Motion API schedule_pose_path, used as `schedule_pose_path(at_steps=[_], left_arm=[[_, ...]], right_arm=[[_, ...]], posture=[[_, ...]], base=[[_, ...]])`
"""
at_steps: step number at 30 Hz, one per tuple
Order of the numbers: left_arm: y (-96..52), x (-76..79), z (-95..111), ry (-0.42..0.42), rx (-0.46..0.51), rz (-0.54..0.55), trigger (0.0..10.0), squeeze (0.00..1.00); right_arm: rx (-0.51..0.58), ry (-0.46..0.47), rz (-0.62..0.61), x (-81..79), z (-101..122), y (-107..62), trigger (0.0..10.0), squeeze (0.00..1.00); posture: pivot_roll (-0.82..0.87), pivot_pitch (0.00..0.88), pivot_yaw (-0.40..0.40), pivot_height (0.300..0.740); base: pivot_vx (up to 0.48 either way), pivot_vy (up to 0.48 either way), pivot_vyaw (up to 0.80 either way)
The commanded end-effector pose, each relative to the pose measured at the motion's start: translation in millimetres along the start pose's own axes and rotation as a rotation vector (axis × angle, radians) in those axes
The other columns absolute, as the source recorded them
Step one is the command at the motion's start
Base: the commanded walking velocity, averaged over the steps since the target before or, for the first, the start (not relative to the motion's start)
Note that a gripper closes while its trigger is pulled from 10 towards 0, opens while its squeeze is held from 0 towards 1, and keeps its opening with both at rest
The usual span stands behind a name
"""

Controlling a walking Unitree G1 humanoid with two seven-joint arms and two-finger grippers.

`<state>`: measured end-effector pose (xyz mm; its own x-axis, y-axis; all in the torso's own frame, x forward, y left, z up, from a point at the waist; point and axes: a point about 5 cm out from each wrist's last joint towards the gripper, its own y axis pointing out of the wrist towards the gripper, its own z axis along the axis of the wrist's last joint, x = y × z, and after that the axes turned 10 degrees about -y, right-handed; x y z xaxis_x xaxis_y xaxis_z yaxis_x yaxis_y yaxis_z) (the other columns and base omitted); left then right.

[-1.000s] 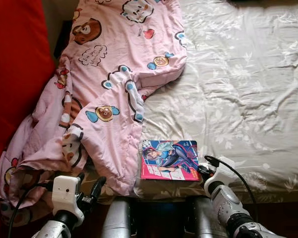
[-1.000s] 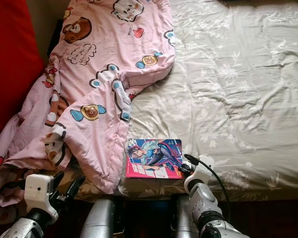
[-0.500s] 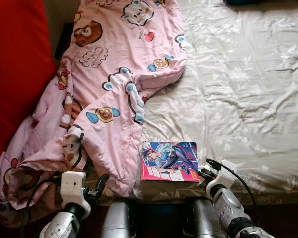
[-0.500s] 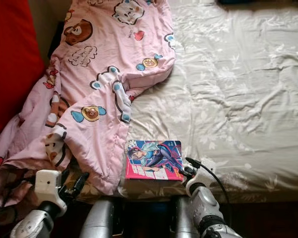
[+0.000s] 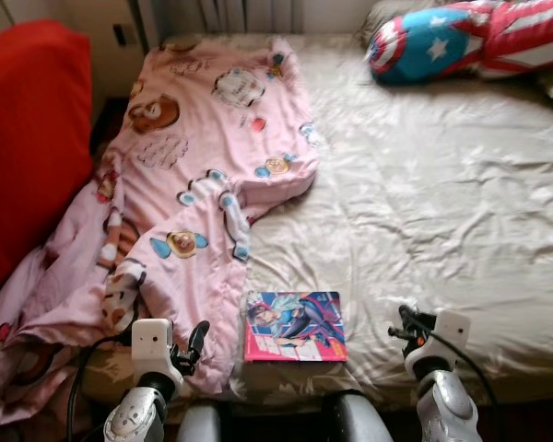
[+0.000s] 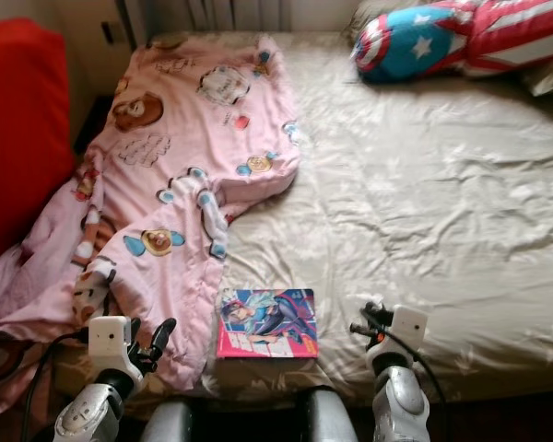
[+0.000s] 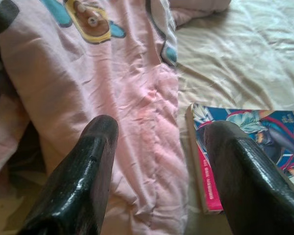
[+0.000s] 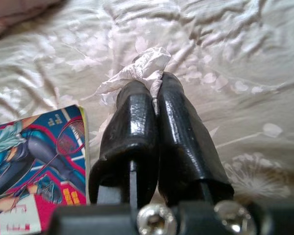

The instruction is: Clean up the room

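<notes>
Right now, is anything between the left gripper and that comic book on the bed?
Nothing visible blocks it. The left gripper is open, low at the bed's edge; the comic book lies flat beside the pink blanket, whose edge hangs just alongside.

You see tissue (image 8: 137, 68) partly hidden behind right gripper (image 8: 154, 93) fingertips. Book (image 7: 245, 147) partly behind 1 left gripper finger (image 7: 250, 176). Pillow (image 5: 461, 37) cut by frame edge.
</notes>
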<state>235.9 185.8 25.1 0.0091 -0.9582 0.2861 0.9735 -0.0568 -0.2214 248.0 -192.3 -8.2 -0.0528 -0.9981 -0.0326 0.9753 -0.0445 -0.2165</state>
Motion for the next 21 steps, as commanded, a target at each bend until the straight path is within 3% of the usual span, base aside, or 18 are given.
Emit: schedule_pose_path(at_steps=[1, 4, 9, 16, 21], left_arm=[[-2.8, -3.5, -8, -0.011, -0.020, 0.023, 10.0, 0.00], [-1.4, -4.0, -15, -0.017, -0.034, 0.023, 10.0, 0.00], [-3.7, -18.4, -35, -0.018, -0.113, 0.090, 10.0, 0.00], [-2.6, -28.7, -56, -0.010, -0.227, 0.132, 10.0, 0.00], [-6.5, -35.9, -70, -0.011, -0.315, 0.174, 10.0, 0.00]], right_arm=[[0.017, -0.016, 0.001, 1.2, 0, -3.1, 10.0, 0.00], [-0.034, -0.031, -0.018, 3.8, -10, -8.9, 10.0, 0.00], [-0.201, -0.069, 0.016, -1.3, -36, -18.9, 10.0, 0.00], [-0.322, -0.093, 0.016, 2.3, -49, -21.7, 10.0, 0.00], [-0.459, -0.126, -0.013, 8.1, -64, -31.8, 10.0, 0.00]], posture=[[-0.02, 0.055, -0.035, 0.651], [-0.02, 0.043, -0.033, 0.666], [-0.01, 0.000, -0.049, 0.701], [0.00, 0.000, -0.049, 0.738], [0.00, 0.000, -0.053, 0.740]], base=[[0.000, 0.000, 0.00], [0.000, 0.000, 0.00], [0.000, 0.000, 0.00], [0.000, 0.000, 0.00], [0.000, 0.000, 0.00]])
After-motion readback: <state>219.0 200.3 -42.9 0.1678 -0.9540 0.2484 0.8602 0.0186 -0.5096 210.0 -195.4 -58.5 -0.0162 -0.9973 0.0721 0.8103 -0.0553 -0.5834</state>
